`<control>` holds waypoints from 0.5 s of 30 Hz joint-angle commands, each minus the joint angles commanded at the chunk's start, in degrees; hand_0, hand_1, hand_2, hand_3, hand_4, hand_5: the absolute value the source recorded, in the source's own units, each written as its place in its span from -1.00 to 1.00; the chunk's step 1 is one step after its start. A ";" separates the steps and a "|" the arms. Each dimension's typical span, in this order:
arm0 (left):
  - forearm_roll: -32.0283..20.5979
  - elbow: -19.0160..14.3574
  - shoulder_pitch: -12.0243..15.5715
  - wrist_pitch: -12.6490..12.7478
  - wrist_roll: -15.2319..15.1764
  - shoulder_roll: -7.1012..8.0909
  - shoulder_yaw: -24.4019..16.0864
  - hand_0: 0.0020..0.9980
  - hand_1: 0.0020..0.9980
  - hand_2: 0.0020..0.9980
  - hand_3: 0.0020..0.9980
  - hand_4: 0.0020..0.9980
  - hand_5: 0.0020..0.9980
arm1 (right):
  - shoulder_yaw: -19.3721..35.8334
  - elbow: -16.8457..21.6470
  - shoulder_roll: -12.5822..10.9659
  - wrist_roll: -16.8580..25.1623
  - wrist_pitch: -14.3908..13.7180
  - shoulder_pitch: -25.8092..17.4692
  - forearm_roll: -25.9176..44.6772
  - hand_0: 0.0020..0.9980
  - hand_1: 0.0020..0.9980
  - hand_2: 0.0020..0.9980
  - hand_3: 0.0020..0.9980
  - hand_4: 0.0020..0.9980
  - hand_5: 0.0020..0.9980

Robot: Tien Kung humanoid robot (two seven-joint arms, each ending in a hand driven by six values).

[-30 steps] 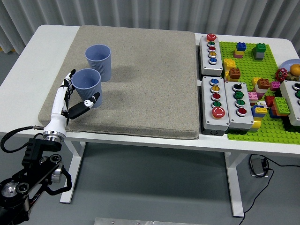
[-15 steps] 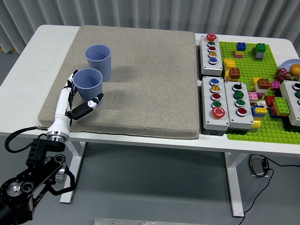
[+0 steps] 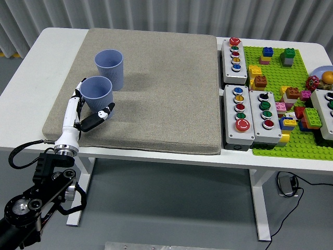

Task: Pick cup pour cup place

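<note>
Two cups, both blue-grey plastic with fine vertical ribbing and a smooth rim, tapered, upright on the mat. Far cup (image 3: 110, 68) stands toward the mat's far left; near cup (image 3: 97, 96) stands just in front of it and slightly left, the two close together, contact between them not clear.

Mat (image 3: 156, 88): one, beige-grey, coarse woven or felt look, thick with rounded corners, covering most of the white table (image 3: 31, 67).

Left hand (image 3: 86, 112): white and black, slim segmented fingers, at the mat's near-left edge beside the near cup. Fingers spread apart around the cup's lower half, thumb (image 3: 99, 118) at the cup's near side, the other fingers (image 3: 78, 96) at its left side. Cup sits on the mat, upright, not lifted. Whether thumb or fingers actually press the wall cannot be told; they look loose, not clamped. Black arm linkage hangs below the table's near edge at lower left.

Right hand: not in view.

Right part of table: three grey button boxes in full view, rectangular, hard plastic, with round coloured buttons — one far (image 3: 234, 53), two side by side nearer (image 3: 239, 114) (image 3: 265, 116). A fourth box is cut by the right edge. One green studded baseplate (image 3: 270, 146) with many small coloured bricks.
</note>
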 joint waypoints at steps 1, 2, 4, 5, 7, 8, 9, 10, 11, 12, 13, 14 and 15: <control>0.11 0.63 -0.27 -0.02 -0.07 -0.18 -0.17 0.84 0.88 1.00 1.00 0.75 -0.49 | -0.03 0.00 0.00 0.01 0.00 0.05 0.01 0.34 0.10 -0.01 0.08 -0.94 -0.21; 0.00 1.17 -0.50 -0.04 -0.20 -0.33 -0.34 0.84 0.88 1.00 1.00 0.75 -0.49 | -0.06 -0.01 0.01 0.01 -0.01 0.10 0.02 0.34 0.10 -0.01 0.08 -0.94 -0.21; -0.15 2.12 -0.98 -0.09 -0.28 -0.54 -0.48 0.84 0.88 1.00 1.00 0.75 -0.49 | -0.07 0.00 0.00 0.04 -0.03 0.12 0.13 0.34 0.10 -0.01 0.08 -0.94 -0.21; -0.28 2.65 -1.28 -0.12 -0.33 -0.62 -0.49 0.84 0.88 1.00 1.00 0.75 -0.49 | -0.07 -0.01 -0.01 0.04 -0.01 0.14 0.11 0.34 0.10 -0.01 0.08 -0.94 -0.21; -0.47 3.39 -1.72 -0.15 -0.40 -0.72 -0.47 0.84 0.88 1.00 1.00 0.75 -0.49 | -0.08 -0.01 -0.02 0.03 0.02 0.18 0.04 0.34 0.10 -0.01 0.08 -0.94 -0.21; -0.44 3.72 -1.92 -0.16 -0.36 -0.78 -0.47 0.84 0.88 1.00 1.00 0.74 -0.49 | -0.08 0.00 -0.02 0.03 0.01 0.18 0.08 0.34 0.10 -0.01 0.08 -0.94 -0.21; -0.47 4.07 -2.14 -0.22 -0.37 -0.87 -0.50 0.84 0.88 1.00 1.00 0.74 -0.49 | -0.10 0.00 -0.02 0.06 -0.01 0.20 0.16 0.34 0.10 -0.01 0.08 -0.94 -0.21; -0.45 4.36 -2.30 -0.24 -0.37 -0.97 -0.55 0.84 0.88 1.00 1.00 0.74 -0.49 | -0.09 -0.01 -0.02 0.07 -0.01 0.21 0.16 0.34 0.10 -0.01 0.08 -0.94 -0.21; -0.44 4.43 -2.34 -0.25 -0.36 -1.00 -0.56 0.84 0.88 1.00 1.00 0.74 -0.49 | -0.09 -0.01 -0.02 0.07 -0.01 0.21 0.15 0.34 0.10 -0.01 0.08 -0.94 -0.21; -0.40 4.64 -2.46 -0.24 -0.33 -1.11 -0.61 0.84 0.88 1.00 1.00 0.74 -0.49 | -0.07 -0.01 -0.03 0.06 -0.01 0.23 0.12 0.34 0.10 -0.01 0.08 -0.94 -0.21; -0.39 4.69 -2.49 -0.24 -0.32 -1.14 -0.63 0.84 0.88 1.00 1.00 0.74 -0.49 | -0.06 -0.01 -0.03 0.06 -0.01 0.24 0.11 0.34 0.10 -0.01 0.08 -0.94 -0.21; -0.35 4.77 -2.57 -0.24 -0.31 -1.23 -0.63 0.82 0.85 1.00 1.00 0.74 -0.49 | -0.05 0.00 -0.03 0.05 -0.01 0.28 0.13 0.34 0.10 -0.01 0.08 -0.94 -0.22; -0.32 4.80 -2.61 -0.24 -0.30 -1.27 -0.62 0.82 0.85 1.00 1.00 0.74 -0.49 | -0.03 0.00 -0.03 0.03 -0.01 0.30 0.10 0.34 0.10 -0.01 0.08 -0.94 -0.22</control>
